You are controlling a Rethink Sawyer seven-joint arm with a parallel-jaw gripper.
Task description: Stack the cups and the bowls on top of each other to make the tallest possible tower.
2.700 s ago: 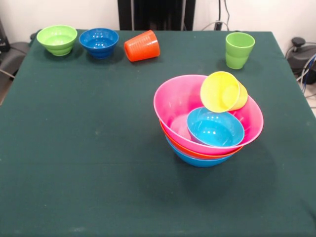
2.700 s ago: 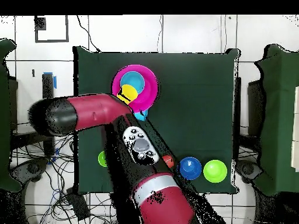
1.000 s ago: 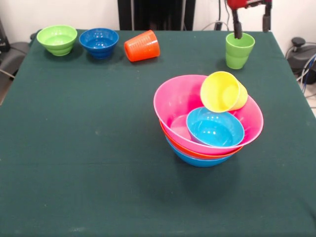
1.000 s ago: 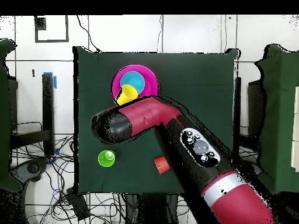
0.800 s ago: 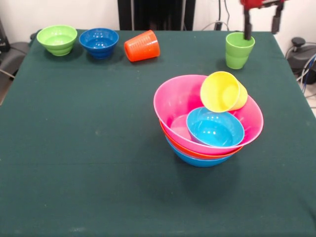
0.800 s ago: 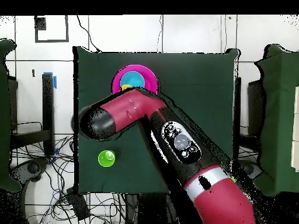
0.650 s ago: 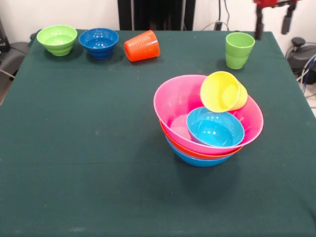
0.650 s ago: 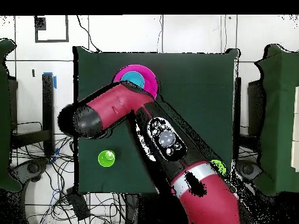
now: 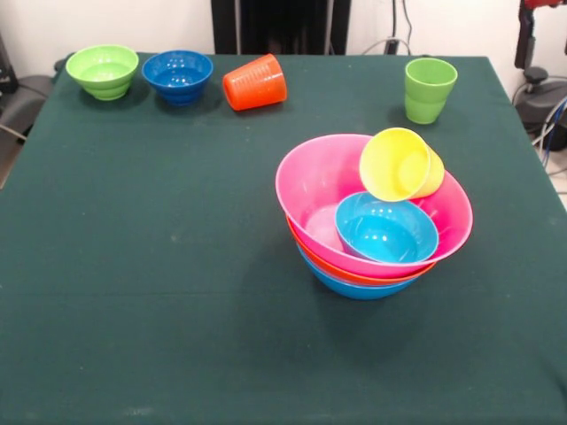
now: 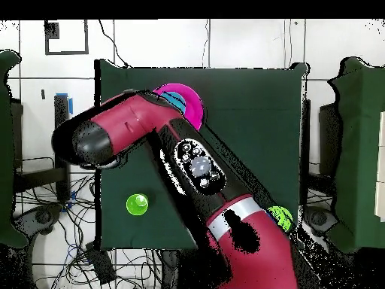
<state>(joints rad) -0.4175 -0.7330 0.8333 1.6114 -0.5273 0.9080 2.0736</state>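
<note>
Place: you're looking at a robot lab, not a home.
Table: a green cloth (image 9: 133, 266) covers it edge to edge, set up as a test bench.
Arm: a red and black arm (image 10: 150, 143) reaches over it from a pedestal.
Floor: cables (image 10: 45, 211) sprawl loose beside the table on white tiles.
Props: bright plastic bowls (image 9: 372, 221), lab toys.

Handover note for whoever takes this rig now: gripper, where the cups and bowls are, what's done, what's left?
Gripper: partly visible at the right edge of the front view.
Tower: pink bowl nested in orange and blue bowls; cyan bowl inside, yellow cup tilted on its side against the rim.
Loose at the far edge: light green bowl, dark blue bowl, orange cup on its side, light green cup upright.
Left: add those four.
</note>
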